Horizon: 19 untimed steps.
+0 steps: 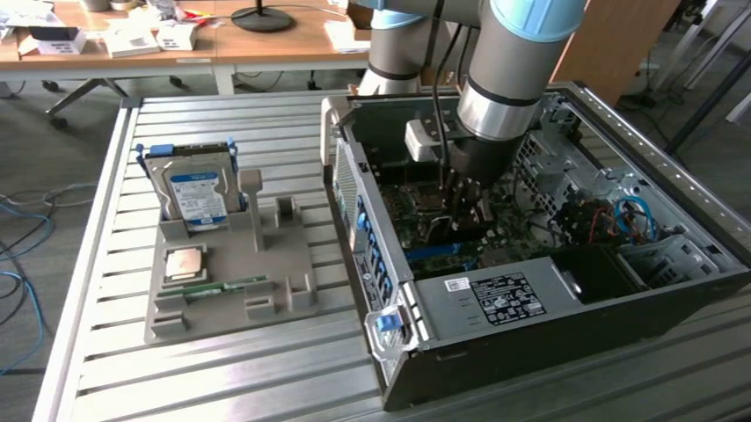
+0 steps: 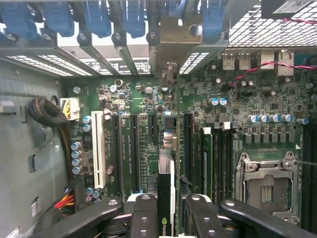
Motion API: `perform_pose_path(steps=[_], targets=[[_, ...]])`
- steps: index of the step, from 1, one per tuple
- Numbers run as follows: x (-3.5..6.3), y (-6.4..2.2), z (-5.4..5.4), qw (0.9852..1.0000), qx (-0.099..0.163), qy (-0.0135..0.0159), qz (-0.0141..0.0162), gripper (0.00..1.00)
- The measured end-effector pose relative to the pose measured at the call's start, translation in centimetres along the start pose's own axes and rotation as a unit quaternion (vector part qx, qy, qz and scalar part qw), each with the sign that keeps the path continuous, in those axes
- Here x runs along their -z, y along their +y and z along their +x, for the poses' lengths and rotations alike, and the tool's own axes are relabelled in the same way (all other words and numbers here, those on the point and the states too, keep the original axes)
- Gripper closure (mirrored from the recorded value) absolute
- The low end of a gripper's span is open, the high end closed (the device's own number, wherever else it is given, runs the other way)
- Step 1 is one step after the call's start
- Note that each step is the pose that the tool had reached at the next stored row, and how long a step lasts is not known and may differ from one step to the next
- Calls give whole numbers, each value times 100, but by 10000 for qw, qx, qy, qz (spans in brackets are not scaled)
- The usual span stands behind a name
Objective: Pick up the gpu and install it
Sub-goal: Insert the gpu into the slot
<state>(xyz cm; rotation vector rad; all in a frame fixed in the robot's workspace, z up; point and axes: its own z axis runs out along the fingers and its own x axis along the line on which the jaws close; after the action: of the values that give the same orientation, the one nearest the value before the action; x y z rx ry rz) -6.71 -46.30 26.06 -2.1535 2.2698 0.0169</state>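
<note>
Gripping the gpu (image 2: 164, 188) edge-on in a narrow-set gripper (image 2: 171, 206) above the motherboard (image 2: 138, 99), inside the PC case (image 1: 528, 308) at 3 o'clock from the parts tray (image 1: 235, 264) in the exterior view, bracket end rearward, likely for slot alignment.

silver arm (image 1: 502, 97), blue caps (image 1: 537, 16), black gripper (image 2: 171, 199)

Hard drive (image 1: 193, 195) in gray holder (image 1: 281, 268)

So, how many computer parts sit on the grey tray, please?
3: hard drive standing at the far end, processor in the middle, memory stick nearest; none seems hidden.
</note>
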Motion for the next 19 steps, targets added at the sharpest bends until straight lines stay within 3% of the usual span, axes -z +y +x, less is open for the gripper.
perform_pose_path(steps=[19], targets=[[-21,23,2,10000,1,0,0,73]])
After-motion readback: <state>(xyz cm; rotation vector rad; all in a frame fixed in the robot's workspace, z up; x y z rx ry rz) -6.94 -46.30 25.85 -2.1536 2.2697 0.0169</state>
